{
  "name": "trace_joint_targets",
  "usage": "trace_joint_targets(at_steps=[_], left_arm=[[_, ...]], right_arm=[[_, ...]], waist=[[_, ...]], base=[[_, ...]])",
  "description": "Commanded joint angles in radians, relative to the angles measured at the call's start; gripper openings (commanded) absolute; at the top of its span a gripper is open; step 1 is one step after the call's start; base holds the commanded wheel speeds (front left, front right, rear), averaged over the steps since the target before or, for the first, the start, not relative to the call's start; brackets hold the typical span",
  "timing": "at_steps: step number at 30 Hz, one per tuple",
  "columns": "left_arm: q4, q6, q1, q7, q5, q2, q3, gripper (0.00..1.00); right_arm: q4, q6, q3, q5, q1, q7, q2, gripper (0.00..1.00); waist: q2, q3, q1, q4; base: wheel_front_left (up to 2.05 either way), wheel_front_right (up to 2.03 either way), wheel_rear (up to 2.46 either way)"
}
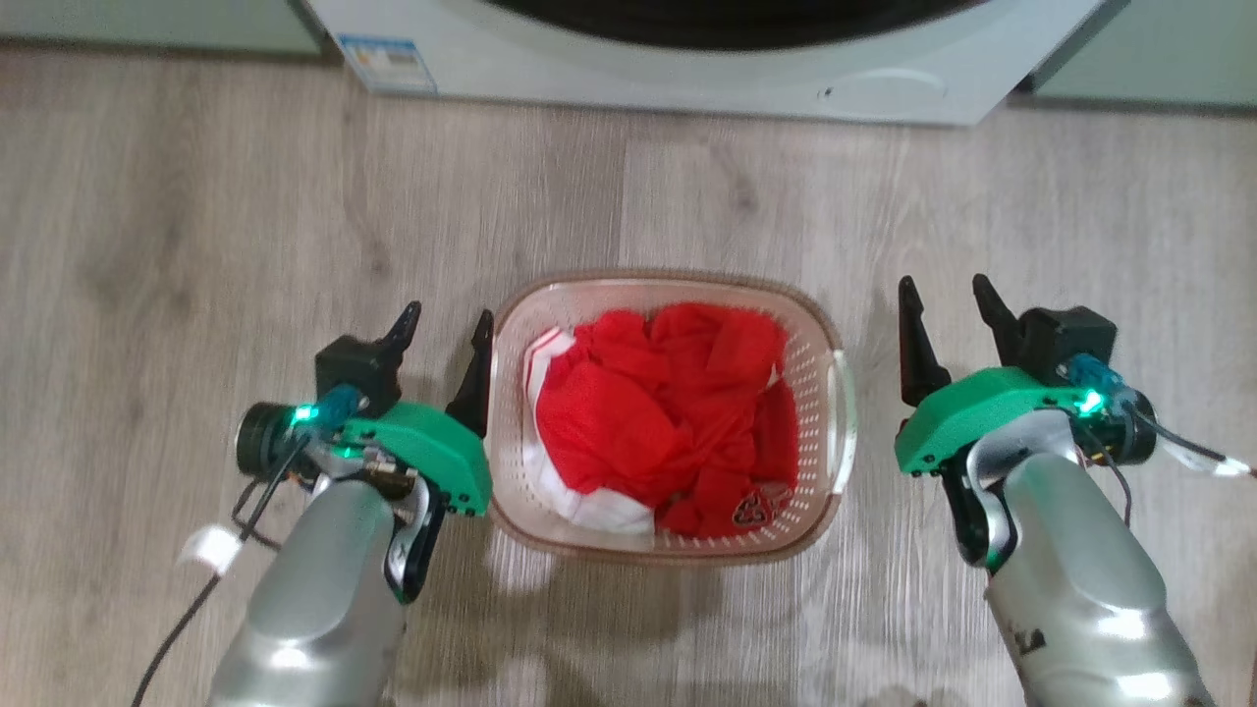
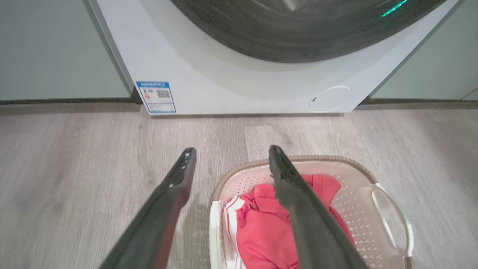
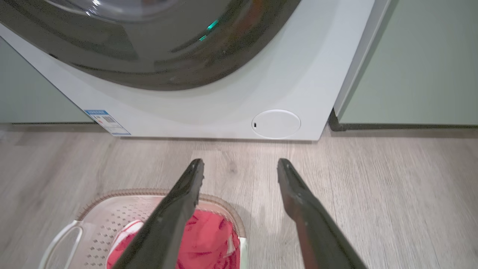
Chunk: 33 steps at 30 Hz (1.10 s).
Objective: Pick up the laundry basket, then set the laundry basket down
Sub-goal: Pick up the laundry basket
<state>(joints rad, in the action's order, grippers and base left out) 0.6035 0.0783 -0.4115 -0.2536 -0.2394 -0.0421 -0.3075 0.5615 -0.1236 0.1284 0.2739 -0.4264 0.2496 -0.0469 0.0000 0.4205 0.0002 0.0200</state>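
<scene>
**A:** Arm pose?

**B:** Both forearms reach forward. The left gripper (image 1: 448, 316) sits at the left end of the laundry basket (image 1: 811, 412), its inner finger just beside the rim; contact unclear. The right gripper (image 1: 944, 287) is off the basket's right end, apart from it. Both are spread wide, nothing held.

**A:** Counts?

**B:** One basket, two white handles (image 2: 392, 216), two grippers, two fingers each. Red-and-white cloth (image 1: 658, 412) inside; pieces not countable.

**A:** Basket orientation?

**B:** Upright on the wood floor (image 1: 196, 196), mouth up. Long axis runs handle to handle, left to right between the grippers. The washing machine (image 1: 707, 59) stands beyond its far side.
</scene>
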Motion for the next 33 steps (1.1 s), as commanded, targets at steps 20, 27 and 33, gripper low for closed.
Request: trace_joint_targets(at_steps=[20, 27, 33], left_arm=[[0.439, 0.051, -0.282, -0.008, -0.111, -0.008, -0.161, 1.00], [0.510, 0.052, -0.325, -0.008, -0.199, -0.008, -0.259, 1.00], [0.536, 0.052, -0.360, 0.029, -0.285, -0.008, -0.355, 1.00]], right_arm=[[0.376, -0.007, 0.108, 0.039, -0.231, -0.037, -0.003, 1.00], [0.431, -0.007, 0.159, 0.097, -0.261, -0.072, -0.003, 1.00], [0.476, -0.007, 0.188, 0.141, -0.286, -0.094, -0.003, 1.00]], waist=[[0.0000, 0.246, -0.0002, 0.013], [0.0000, 0.278, -0.0002, 0.006], [0.0000, 0.309, -0.0002, 0.011]], base=[[0.00, 0.00, 0.00], [0.00, 0.00, 0.00], [0.00, 0.00, 0.00]])
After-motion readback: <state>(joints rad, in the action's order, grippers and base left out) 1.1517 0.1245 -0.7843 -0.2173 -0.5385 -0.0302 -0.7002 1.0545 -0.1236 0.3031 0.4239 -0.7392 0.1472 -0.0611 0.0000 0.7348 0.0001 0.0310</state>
